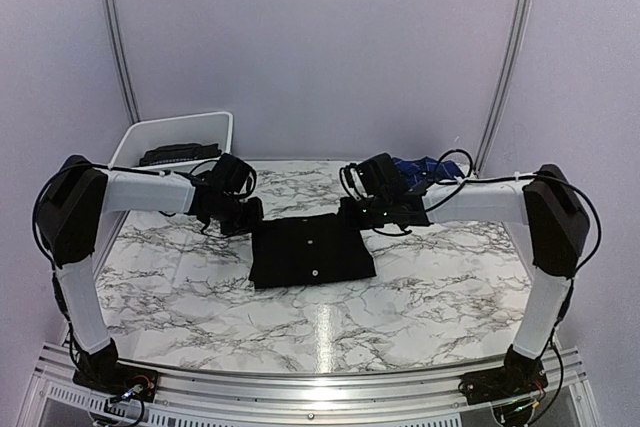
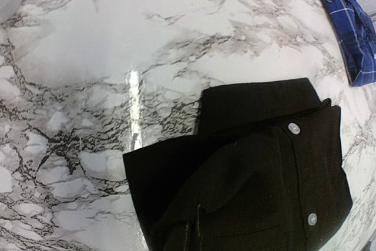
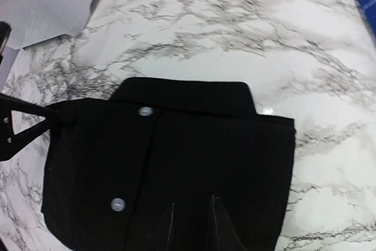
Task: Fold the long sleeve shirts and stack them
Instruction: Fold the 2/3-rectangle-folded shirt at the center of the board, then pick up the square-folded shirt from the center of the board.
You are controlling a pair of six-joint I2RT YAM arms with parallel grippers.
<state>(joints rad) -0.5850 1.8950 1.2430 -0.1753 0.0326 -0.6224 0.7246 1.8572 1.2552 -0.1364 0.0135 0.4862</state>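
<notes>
Fold on black shirt point(image 1: 312, 252) looks done: left gripper point(image 1: 247, 219) shut above its left edge, right gripper point(image 3: 192, 207) slightly open; next, fetch plaid shirt point(image 2: 355, 33).

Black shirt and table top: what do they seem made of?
The black shirt is soft matte cloth, judging by its creased folds; its buttons look like pale plastic. The table has a shiny marble-pattern surface with glare; real stone or laminate, I cannot tell.

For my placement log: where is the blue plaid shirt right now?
In the top view, the dark blue cloth shirt with white plaid lines lies bunched at the table's far right, behind the right arm's wrist, apart from the folded black shirt at centre.
</notes>
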